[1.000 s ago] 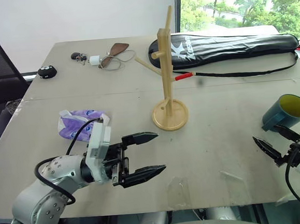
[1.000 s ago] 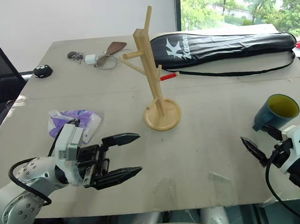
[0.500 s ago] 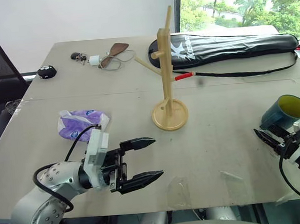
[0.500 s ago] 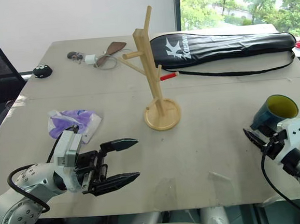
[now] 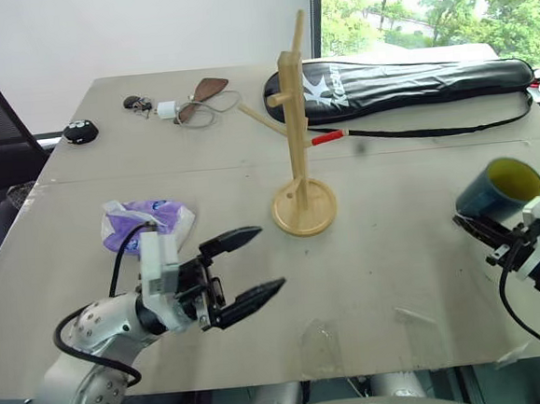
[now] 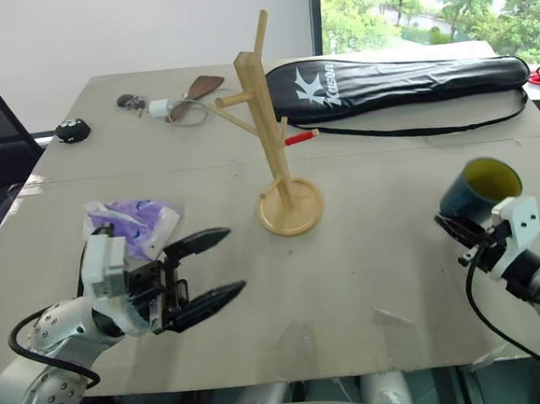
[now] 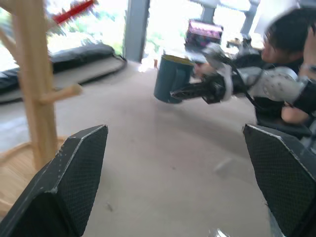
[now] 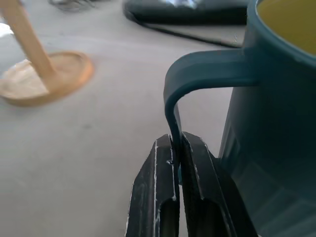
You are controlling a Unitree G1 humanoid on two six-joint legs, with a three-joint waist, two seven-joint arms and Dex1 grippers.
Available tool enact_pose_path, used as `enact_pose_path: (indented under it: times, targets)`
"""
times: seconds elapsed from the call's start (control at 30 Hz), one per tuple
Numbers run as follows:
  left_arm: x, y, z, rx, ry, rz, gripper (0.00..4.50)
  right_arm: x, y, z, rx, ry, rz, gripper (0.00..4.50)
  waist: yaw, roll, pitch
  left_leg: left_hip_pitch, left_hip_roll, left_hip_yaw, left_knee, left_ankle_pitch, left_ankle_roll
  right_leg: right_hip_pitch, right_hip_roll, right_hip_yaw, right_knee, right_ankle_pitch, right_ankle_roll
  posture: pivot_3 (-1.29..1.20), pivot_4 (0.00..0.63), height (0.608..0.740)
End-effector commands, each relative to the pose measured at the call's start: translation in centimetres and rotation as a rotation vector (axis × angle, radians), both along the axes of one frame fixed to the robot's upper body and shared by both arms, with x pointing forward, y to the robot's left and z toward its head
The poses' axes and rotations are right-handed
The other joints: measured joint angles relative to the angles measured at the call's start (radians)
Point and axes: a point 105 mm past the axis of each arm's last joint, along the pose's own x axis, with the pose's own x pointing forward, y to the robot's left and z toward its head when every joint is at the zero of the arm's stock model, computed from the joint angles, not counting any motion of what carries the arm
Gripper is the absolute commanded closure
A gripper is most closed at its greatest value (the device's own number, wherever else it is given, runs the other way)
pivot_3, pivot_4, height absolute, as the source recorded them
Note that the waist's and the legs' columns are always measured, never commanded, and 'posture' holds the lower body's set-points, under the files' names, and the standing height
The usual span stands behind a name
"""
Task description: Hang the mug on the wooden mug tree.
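The dark teal mug (image 5: 495, 190) with its yellow inside is tilted and held just off the table at the right edge. My right gripper (image 8: 176, 144) is shut on the mug's thin handle (image 8: 207, 74), pinching its lower end between both fingers. The wooden mug tree (image 5: 295, 134) stands upright on its round base (image 5: 305, 209) at the table's middle, well to the left of the mug. At the near left, my left gripper (image 5: 268, 258) hovers open over the table, holding nothing and pointing toward the tree. The left wrist view shows the mug (image 7: 170, 79) beyond the tree's post (image 7: 32, 84).
A purple packet (image 5: 145, 221) lies behind my left gripper. A long black racket bag (image 5: 401, 84) lies across the table's far side, its strap behind the tree. Keys and a cable (image 5: 183, 104) sit far left. A person (image 7: 291, 74) sits past the table's right edge.
My right gripper has closed on the mug's handle and moved the mug slightly. My left gripper has drifted left and tipped its fingers upward, still open.
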Motion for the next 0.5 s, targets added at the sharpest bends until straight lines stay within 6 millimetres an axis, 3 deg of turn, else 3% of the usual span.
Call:
enact_pose_path:
  times: [0.03,0.1,0.17,0.37,0.5]
  targets:
    - [-0.5,1.7,0.8,-0.039,-0.046,0.030,0.00,-0.2,4.1,4.4,-0.029,-0.076,0.161,4.44,0.004,-0.002,0.000,0.000,0.000,-0.001,0.000,0.000,0.000,0.000,0.000,-0.001,0.000,0.000,0.000,0.00,0.150,0.740]
    - [-1.2,2.5,0.9,-0.044,-0.037,0.010,0.00,-0.3,6.9,5.7,-0.099,-0.062,0.253,4.44,0.003,-0.001,0.001,-0.001,0.000,0.000,0.000,0.000,0.000,0.000,0.000,-0.001,0.000,0.000,0.000,0.00,0.150,0.740]
    - [-1.6,2.9,1.0,-0.043,-0.044,0.003,0.00,-0.5,8.4,6.1,-0.127,-0.049,0.301,4.44,0.007,-0.002,0.001,-0.002,0.000,-0.002,0.000,0.000,0.000,-0.001,0.000,-0.002,-0.001,0.000,0.000,0.00,0.150,0.740]
    - [-1.9,2.4,2.6,-0.059,-0.085,-0.002,0.00,0.6,11.1,7.6,-0.176,-0.034,0.326,4.44,0.019,-0.006,0.003,-0.007,-0.001,-0.005,0.002,0.000,0.001,-0.002,-0.002,-0.007,-0.006,0.000,0.000,0.00,0.150,0.740]
    - [-2.1,1.6,3.2,-0.059,-0.084,0.008,0.00,1.1,11.8,8.4,-0.194,-0.027,0.332,4.44,0.009,-0.007,0.003,-0.012,0.000,-0.005,0.002,0.000,0.001,-0.007,-0.001,-0.008,-0.006,0.000,0.000,0.00,0.150,0.740]
